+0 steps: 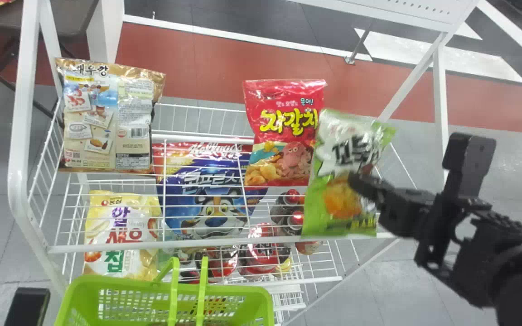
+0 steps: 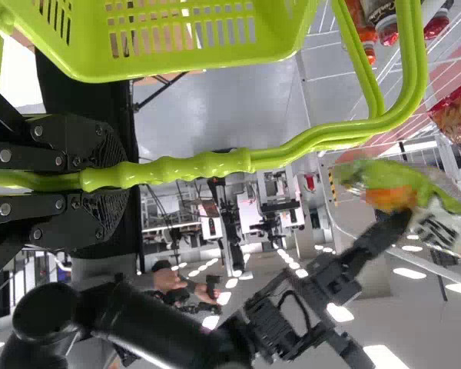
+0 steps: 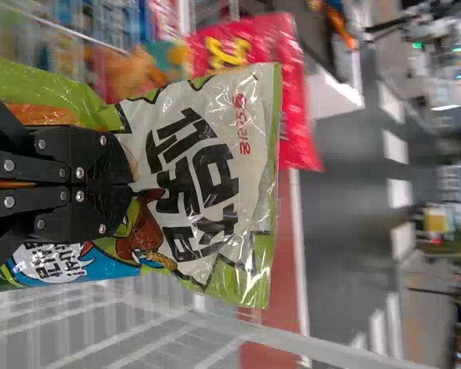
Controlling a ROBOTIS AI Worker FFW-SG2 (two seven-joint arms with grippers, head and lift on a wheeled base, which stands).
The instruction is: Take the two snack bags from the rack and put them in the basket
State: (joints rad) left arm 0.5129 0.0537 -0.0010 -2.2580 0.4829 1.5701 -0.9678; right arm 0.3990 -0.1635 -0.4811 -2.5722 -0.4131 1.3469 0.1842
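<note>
Fingers of the right gripper (image 1: 356,182) pinch the green-and-white snack bag (image 1: 342,213), which hangs nearly upright by the right part of the rack's front rail, its top leaning a little to the right. In the right wrist view those fingers are closed together on the bag's front. It overlaps the side of a red snack bag (image 1: 283,104) in the rack's right half; whether the two bags touch, I cannot tell.

At the bottom left corner of the head view is the left gripper (image 1: 27,305); in the left wrist view its fingers are clamped round the handle (image 2: 184,167) of the green basket (image 1: 263,301). This basket is just before the rack's front edge, toward the left corner.

In the rack (image 1: 21,104), a beige snack bag (image 1: 134,108) stands near the left edge, with a yellow-and-white bag (image 1: 120,226) nearer the front left corner. Between left and right is a blue cereal bag (image 1: 220,217), with red-capped bottles (image 1: 265,246) beside it.
</note>
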